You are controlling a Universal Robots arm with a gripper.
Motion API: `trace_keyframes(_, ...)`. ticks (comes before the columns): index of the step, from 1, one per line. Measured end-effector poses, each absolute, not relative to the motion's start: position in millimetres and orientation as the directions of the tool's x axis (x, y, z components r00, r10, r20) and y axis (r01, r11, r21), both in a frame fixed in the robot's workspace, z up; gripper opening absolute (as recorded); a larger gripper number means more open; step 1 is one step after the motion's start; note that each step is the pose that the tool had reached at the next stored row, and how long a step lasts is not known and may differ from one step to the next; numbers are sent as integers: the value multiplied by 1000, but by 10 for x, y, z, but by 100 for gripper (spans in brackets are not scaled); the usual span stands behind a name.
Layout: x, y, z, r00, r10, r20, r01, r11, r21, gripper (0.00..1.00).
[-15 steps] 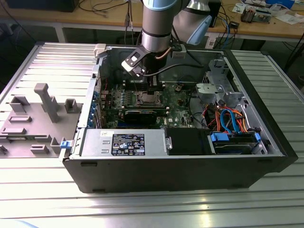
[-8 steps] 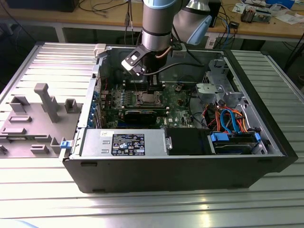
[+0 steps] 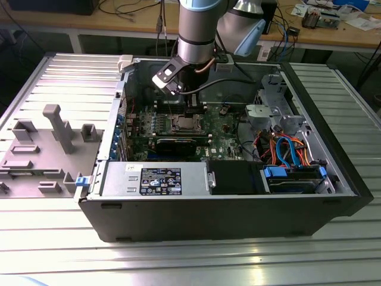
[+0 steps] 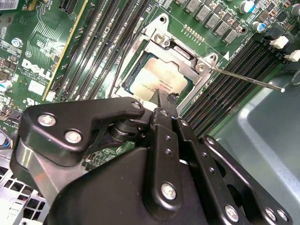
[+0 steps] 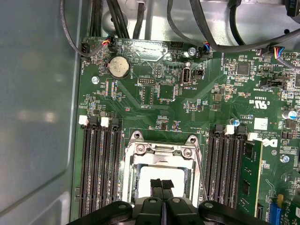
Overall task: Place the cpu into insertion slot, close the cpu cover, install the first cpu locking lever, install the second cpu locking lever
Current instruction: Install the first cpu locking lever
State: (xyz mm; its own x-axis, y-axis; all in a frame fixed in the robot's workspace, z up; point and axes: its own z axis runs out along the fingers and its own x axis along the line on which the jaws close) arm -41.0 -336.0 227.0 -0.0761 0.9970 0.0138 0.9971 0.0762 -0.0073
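— How do the jaws stand?

— I have them pressed together, with nothing pinched between them. In both wrist views the two black tips meet as one thin blade.

— And the cpu?

— The cpu (image 4: 157, 79) (image 5: 161, 172) sits right under those tips. It is a small flat square with a pale silver-grey top and some faint print. It lies level in the slot (image 3: 186, 124). In the second wrist view the tips are at its near edge, but I cannot tell whether they touch it.

— The cover?

— The cover (image 4: 180, 50) is a thin silvery frame lying round the cpu, and I see the chip through its square window. It looks flat to me.

— Any lever in sight?

— Two levers: one lies along a side of the cover, and the other, a thin bright rod, juts out from a corner of the cover. It crosses the memory slots (image 5: 101, 164) and is clear of the jaws.

— Further out?

— There is green board (image 5: 154, 101) all round, with long dark memory slots on both sides of the slot. A coin cell (image 5: 119, 67) sits well apart from it. In the exterior view the arm (image 3: 196, 30) reaches into the open case (image 3: 238, 208), which lies on its side on the ribbed metal counter (image 3: 178, 262). The slot is near the middle of the board, to the exterior view's left of the orange and blue cables (image 3: 286, 149).
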Motion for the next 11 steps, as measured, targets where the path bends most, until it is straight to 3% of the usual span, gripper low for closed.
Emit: trace_keyframes(11,-411,-3360,2385,-76,997,14,997,76,-6,11)
